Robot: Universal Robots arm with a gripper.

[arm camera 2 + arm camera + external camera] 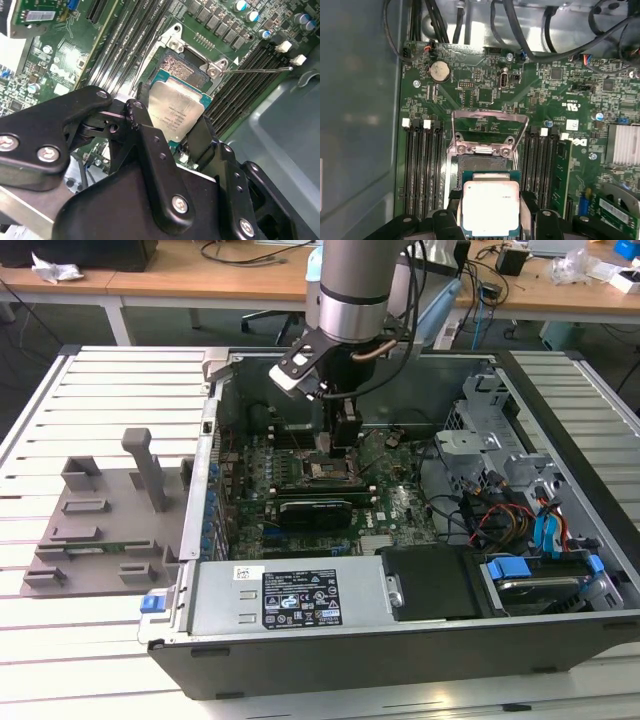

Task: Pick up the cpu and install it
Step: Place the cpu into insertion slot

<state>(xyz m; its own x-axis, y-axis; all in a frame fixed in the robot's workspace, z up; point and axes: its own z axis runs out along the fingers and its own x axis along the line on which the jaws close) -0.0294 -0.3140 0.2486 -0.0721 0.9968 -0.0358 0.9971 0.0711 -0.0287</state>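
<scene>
Cpu [491, 207] held between gripper [491, 214] fingers, just above open socket [481, 162]

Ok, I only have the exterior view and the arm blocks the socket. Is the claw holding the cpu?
Observer: Yes. In the second wrist view the claw grips the cpu by two opposite edges.
Operator: Is it open underneath?
Observer: In the first wrist view the metal bracket stands swung up off the socket.
Operator: Seated yet?
Observer: Not yet. Part of the socket shows bare past the cpu's edge.
</scene>
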